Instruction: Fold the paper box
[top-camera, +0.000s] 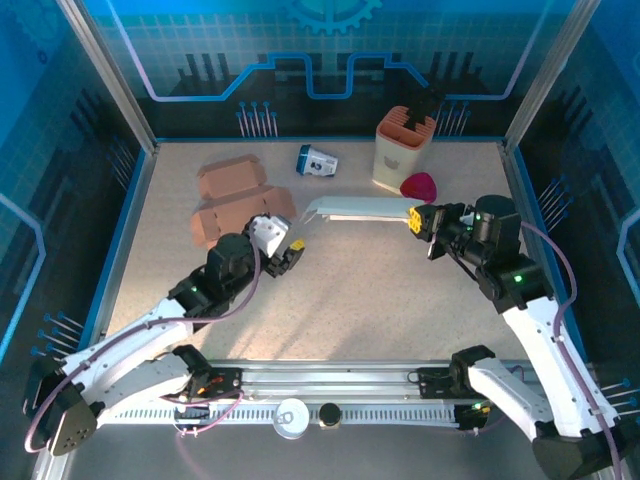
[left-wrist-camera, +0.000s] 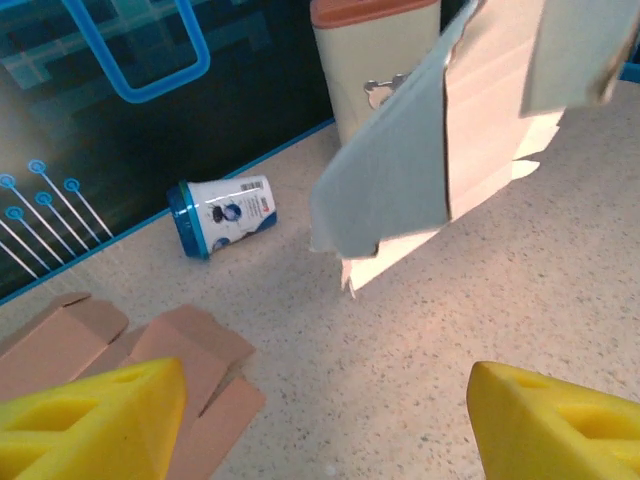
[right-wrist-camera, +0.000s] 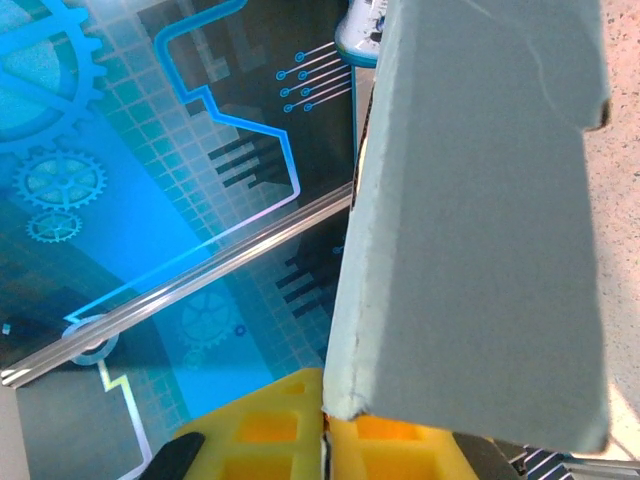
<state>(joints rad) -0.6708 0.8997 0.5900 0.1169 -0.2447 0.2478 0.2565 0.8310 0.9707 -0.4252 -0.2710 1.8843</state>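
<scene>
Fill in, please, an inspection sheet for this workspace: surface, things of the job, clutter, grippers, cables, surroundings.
Surface: speckled beige table; no spill seen.
Job's things: paper box, partly folded, gripped at its right end.
Clutter: brown cardboard boxes lying flat at the rear left; small blue-white cup on its side; beige holder upright; pink object beside the holder.
Grippers: left gripper open and empty, near the paper box's left end; right gripper shut on the paper box.
Cables: left arm cable and right arm cable hang in loose loops; no snag seen.
Surroundings: blue printed walls; metal frame post.
</scene>
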